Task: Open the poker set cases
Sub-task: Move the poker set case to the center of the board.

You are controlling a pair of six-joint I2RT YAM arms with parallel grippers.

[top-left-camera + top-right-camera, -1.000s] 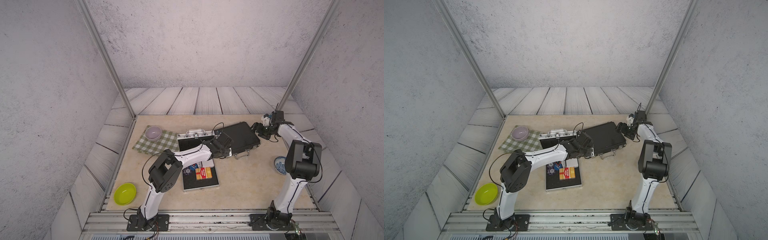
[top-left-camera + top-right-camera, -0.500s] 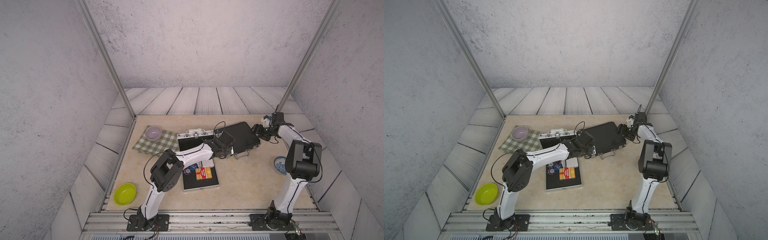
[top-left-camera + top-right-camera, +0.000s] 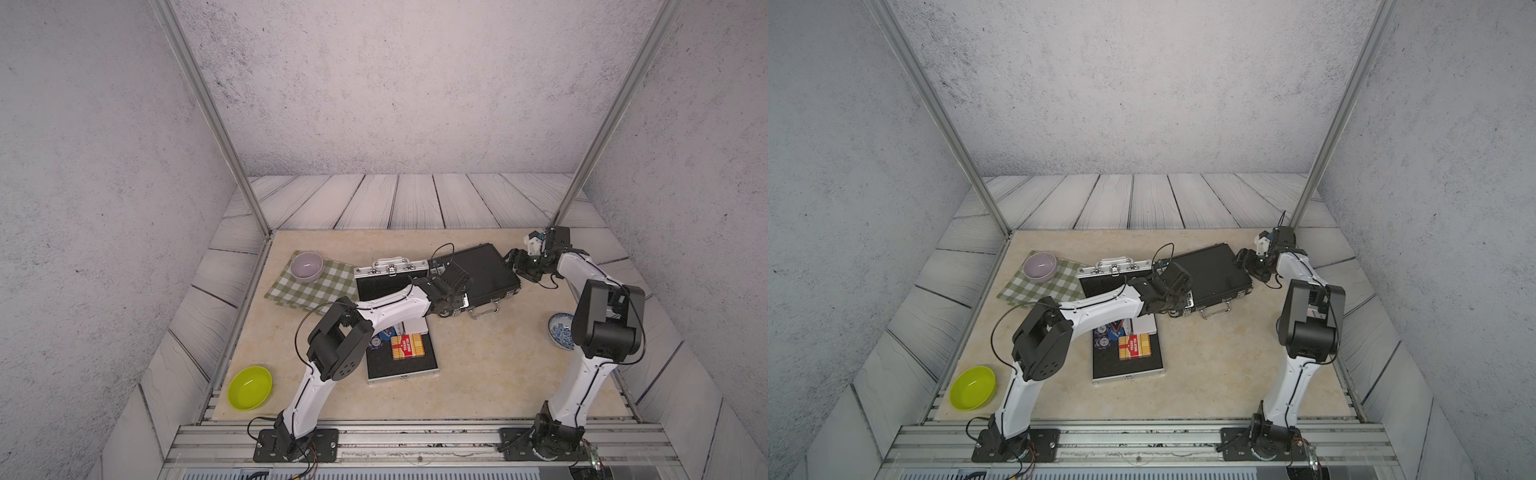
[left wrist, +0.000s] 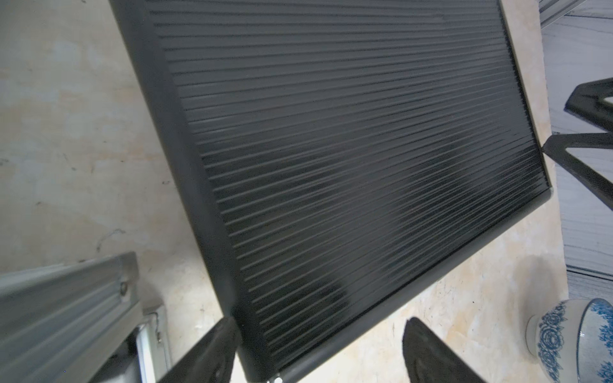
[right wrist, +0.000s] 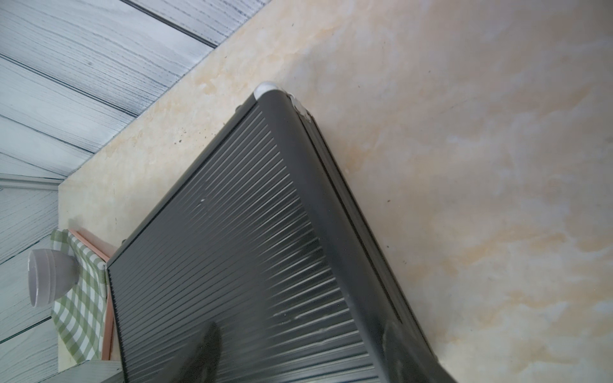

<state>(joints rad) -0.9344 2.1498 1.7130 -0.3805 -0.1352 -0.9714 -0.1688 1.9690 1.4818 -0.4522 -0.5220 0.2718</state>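
Our left gripper (image 4: 320, 323) stands wide open astride the near left corner of the large black ribbed rectangular case (image 3: 482, 270), holding nothing. One finger (image 4: 215, 345) is just beside the case's edge. Our right gripper (image 5: 302, 345) is likewise spread and empty over the far right corner. The case lies shut on the beige marbled table (image 3: 498, 365), beside the smaller silver square case (image 3: 403, 376), which lies open. Grey textured walls (image 3: 395, 83) enclose us.

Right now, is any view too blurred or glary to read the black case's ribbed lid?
Left wrist view: the black case has sharp ribs with a dull sheen; the left gripper close to the lens is soft. Right wrist view: pale glare streaks on the ribs, right gripper blurred. In both top views: even light, soft shadows, sharp.
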